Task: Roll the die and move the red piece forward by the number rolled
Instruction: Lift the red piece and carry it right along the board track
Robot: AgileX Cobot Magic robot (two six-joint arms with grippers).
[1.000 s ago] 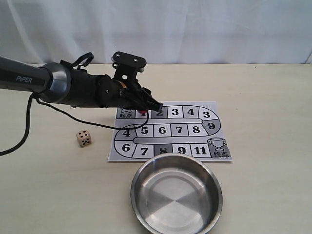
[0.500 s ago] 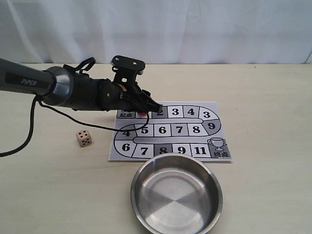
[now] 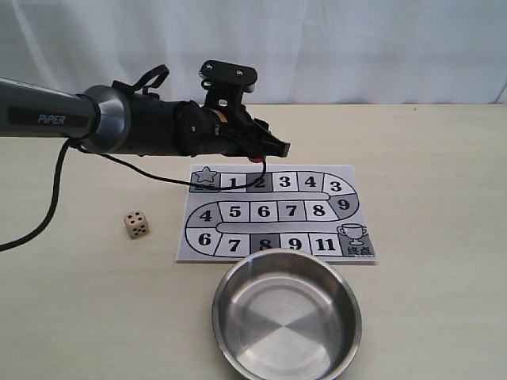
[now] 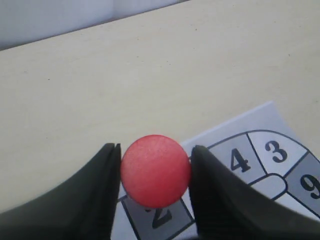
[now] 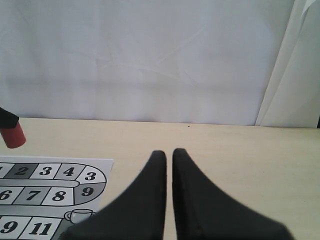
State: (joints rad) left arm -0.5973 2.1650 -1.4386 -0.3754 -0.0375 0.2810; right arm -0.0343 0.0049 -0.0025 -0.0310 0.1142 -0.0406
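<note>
Left tool [image 3: 272, 150]: closed on the red piece [image 3: 257, 159]. In the left wrist view I see both fingers pressed against opposite sides of the piece, opened only to the width of the piece (no gap visible on either side). The piece is held up off the game board [image 3: 277, 214], over the far row near the dark square marked 2.

Right tool [image 5: 169, 152]: fingers drawn together with only a thin slit between them, nothing held. It hangs above the counter [image 3: 428, 174], to the right of the board.

The die [image 3: 135, 225] rests on the counter to the left of the board, well apart from the left tool. I cannot read its top face reliably.

A steel bowl [image 3: 287, 317] sits on the near side, its rim overlapping the board's near edge.
</note>
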